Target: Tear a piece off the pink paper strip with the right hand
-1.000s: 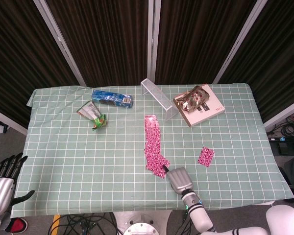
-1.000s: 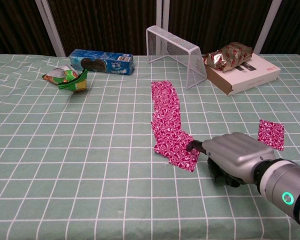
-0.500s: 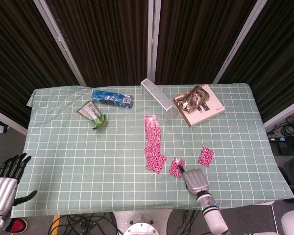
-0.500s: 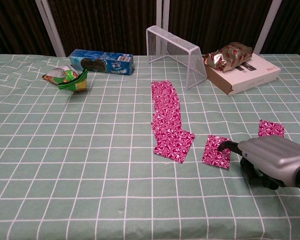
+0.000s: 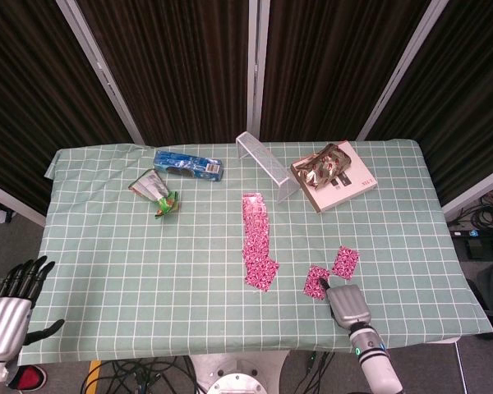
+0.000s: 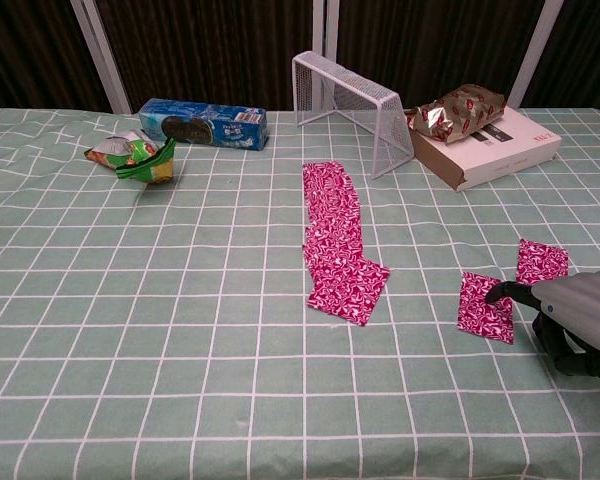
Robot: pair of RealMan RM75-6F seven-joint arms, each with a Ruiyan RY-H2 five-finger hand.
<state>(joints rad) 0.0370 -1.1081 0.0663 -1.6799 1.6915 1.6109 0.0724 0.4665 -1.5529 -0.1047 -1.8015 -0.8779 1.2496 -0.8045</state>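
The pink paper strip (image 5: 257,240) (image 6: 338,240) lies flat along the middle of the checked green tablecloth (image 5: 148,263), its near end ragged. A small pink piece (image 5: 316,281) (image 6: 485,305) lies to its right. My right hand (image 5: 347,305) (image 6: 580,335), fingers curled in, grips that piece at its right edge with a dark fingertip (image 6: 500,292). Another loose pink piece (image 5: 344,262) (image 6: 540,262) lies just beyond it. My left hand (image 5: 8,308) hangs off the table's near left corner, fingers spread, holding nothing.
A wire rack (image 5: 267,164) (image 6: 345,95) stands behind the strip's far end. A white box (image 5: 349,187) (image 6: 505,150) with a foil bag (image 6: 460,105) on top sits at the back right. A blue biscuit pack (image 5: 187,165) and a green snack bag (image 5: 156,190) lie back left.
My right hand slid a piece off the strip's near end and drew it to the right, close to the other loose piece. The strip's end shifted slightly. The left hand stayed put.
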